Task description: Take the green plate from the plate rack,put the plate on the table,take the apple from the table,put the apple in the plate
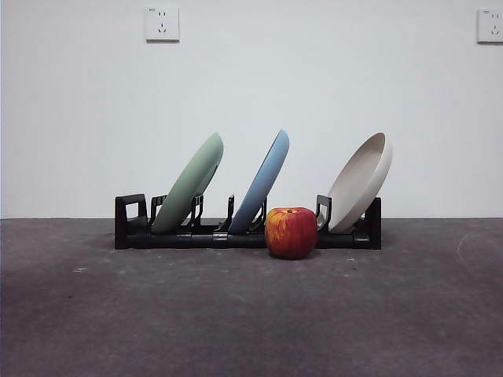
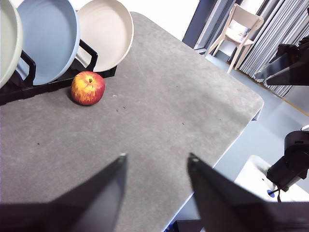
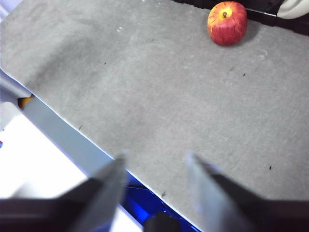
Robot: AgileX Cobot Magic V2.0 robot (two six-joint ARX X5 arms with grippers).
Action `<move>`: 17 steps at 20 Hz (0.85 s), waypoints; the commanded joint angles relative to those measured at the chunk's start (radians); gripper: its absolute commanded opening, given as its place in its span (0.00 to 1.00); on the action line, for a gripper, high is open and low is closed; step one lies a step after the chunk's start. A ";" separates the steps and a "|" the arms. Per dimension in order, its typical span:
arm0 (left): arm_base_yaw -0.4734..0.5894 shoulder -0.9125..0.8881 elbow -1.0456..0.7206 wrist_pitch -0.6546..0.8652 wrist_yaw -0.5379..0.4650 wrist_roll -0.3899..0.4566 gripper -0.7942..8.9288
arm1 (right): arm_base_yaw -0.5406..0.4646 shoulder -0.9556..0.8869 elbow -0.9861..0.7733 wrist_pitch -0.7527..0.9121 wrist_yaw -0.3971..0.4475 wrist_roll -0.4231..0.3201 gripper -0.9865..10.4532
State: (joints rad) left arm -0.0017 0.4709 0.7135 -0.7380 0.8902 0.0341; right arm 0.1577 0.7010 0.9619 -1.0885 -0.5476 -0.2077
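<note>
The green plate leans in the left slot of the black plate rack at the back of the table; its edge also shows in the left wrist view. The apple stands on the table just in front of the rack, between the light blue and beige plates; it also shows in both wrist views. My left gripper is open and empty over the table, well short of the apple. My right gripper is open and empty above the table's near edge. Neither gripper shows in the front view.
A light blue plate leans in the rack's middle and a beige plate at its right end. The table edge drops off beside the left gripper. A chair stands beyond the table.
</note>
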 commanded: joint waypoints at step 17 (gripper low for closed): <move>-0.151 0.503 0.299 0.319 -0.265 -0.032 0.73 | 0.003 0.000 0.003 0.008 -0.002 0.035 0.72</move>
State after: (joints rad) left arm -0.1471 0.9623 1.0092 -0.4294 0.6296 -0.0029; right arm 0.1577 0.7013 0.9619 -1.0847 -0.5480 -0.1795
